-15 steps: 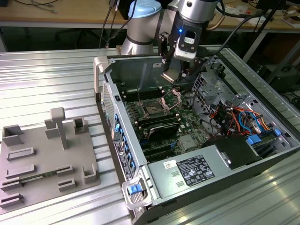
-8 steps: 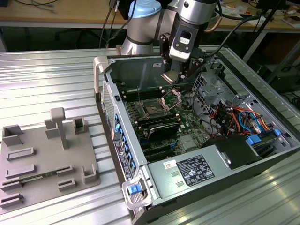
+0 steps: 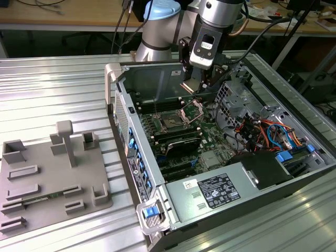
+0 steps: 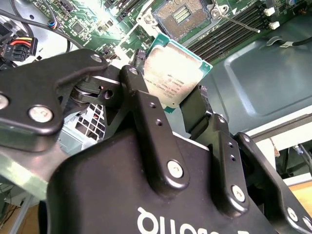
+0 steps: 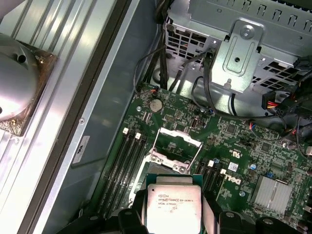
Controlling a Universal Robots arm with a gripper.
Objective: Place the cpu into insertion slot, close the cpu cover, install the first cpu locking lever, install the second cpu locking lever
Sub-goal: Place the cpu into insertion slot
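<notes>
Pinching the cpu (image 4: pixel 173 73) by two opposite edges, the gripper (image 4: pixel 168 87) hangs inside the open computer case (image 3: pixel 157 79) above the green motherboard (image 5: pixel 243 146) — its fingers (image 4: pixel 146 114) pressed onto the chip, whose silvery top faces both wrist cameras. In the exterior view the insertion slot (image 3: pixel 171 124) lies bare at about seven o'clock of the gripper, apart from it, and the cpu cover (image 3: pixel 192 109) stands raised at about two o'clock of the slot. So the chip is not yet seated. I judge the main risk to be a skewed landing: if the chip comes down unlevel, a corner touching first could bend the socket contacts — or its edge could clip the raised cover.
</notes>
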